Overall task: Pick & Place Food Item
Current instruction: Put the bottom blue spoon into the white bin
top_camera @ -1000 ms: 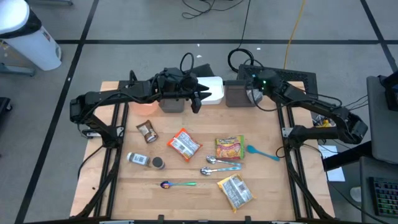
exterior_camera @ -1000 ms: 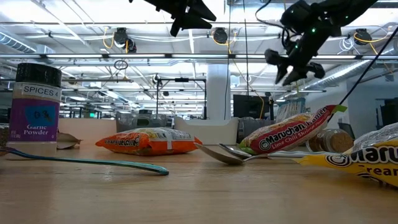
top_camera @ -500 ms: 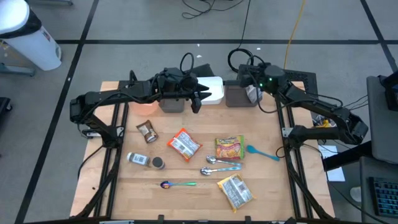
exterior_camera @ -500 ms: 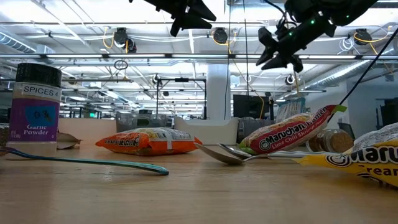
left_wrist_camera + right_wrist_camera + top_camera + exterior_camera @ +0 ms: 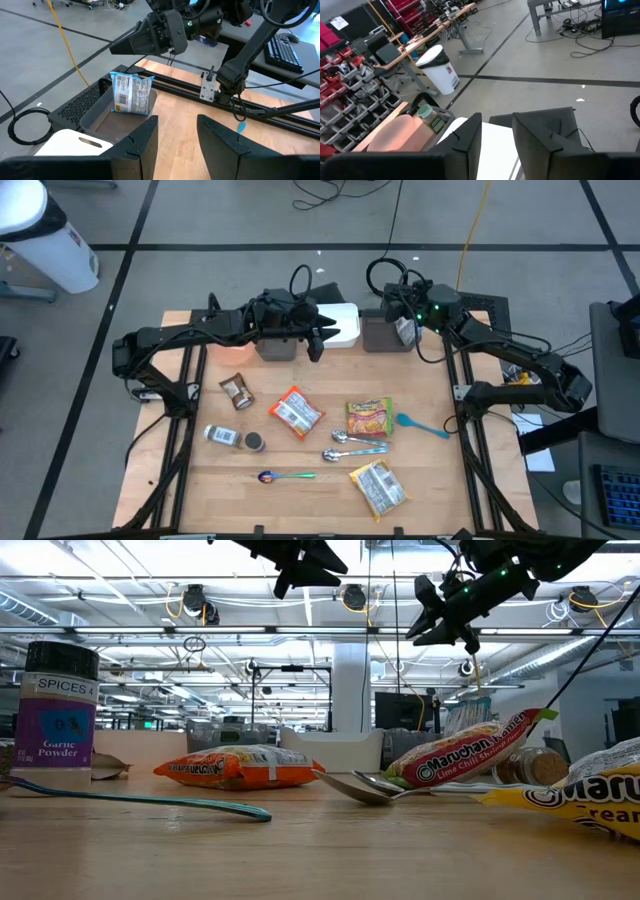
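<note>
right gripper (image 5: 399, 308) raised above the grey bin (image 5: 380, 340) at the desk's far edge, fingers (image 5: 470, 135) parted with nothing between them. looks like the release step done or nearly so: snack packet (image 5: 131, 93) stands on edge inside that bin, leaning on its wall, clear of the fingers. best done now by lifting straight up and back, keeping the fingers apart so nothing snags the packet's crimped top, then swinging wide of the left arm before reaching for the next item. left gripper (image 5: 315, 340) held aloft just beside, over the white container next to the second grey bin (image 5: 277, 347), fingers (image 5: 142, 142) spread and empty; worth holding put until the right arm is out of the way. further out on the desk (image 5: 430, 470), well apart from both arms: ramen packets (image 5: 369, 418), spoons (image 5: 358, 450), spice jar (image 5: 222, 436).

hard to make out: from above, right arm covers most of its bin, so packet barely shows there. cannot tell whether packet would tip over. contents of the left bin hidden under the left arm. low view cuts off both arms at the top edge and hides the bins behind the packets.
</note>
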You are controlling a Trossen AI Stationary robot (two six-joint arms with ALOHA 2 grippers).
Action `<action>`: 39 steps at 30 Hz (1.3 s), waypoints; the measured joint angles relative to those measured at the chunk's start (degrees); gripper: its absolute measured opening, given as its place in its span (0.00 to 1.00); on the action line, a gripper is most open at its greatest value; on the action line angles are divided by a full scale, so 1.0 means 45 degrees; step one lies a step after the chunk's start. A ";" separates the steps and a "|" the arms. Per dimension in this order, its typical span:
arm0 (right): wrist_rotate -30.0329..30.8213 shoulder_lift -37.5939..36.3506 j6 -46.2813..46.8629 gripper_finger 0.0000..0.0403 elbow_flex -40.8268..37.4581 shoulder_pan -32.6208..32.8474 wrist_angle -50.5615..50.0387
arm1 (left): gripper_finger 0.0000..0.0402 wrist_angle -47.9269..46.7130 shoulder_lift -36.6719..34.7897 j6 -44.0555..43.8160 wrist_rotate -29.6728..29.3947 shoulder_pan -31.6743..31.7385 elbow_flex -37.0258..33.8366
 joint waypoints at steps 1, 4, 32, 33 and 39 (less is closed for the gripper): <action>0.0000 0.0000 0.0000 0.24 0.0000 0.0000 0.0000 | 0.36 0.0000 0.0000 0.0000 0.0000 0.0000 0.0000; 0.0000 0.0000 0.0005 0.24 0.0000 0.0000 0.0000 | 0.36 0.0000 0.0000 0.0000 0.0000 0.0003 0.0000; -0.2738 0.0005 0.0590 0.23 -0.0005 0.0004 -0.0145 | 0.36 0.0000 0.0000 0.0000 0.0000 0.0000 0.0000; -0.3268 0.0005 0.0417 0.23 -0.0005 0.0031 -0.0162 | 0.36 0.0000 0.0000 0.0001 0.0000 0.0000 0.0000; -0.5250 0.0005 -0.0460 0.23 -0.0010 0.0561 -0.0200 | 0.36 -0.0002 0.0000 0.0000 0.0000 0.0001 0.0000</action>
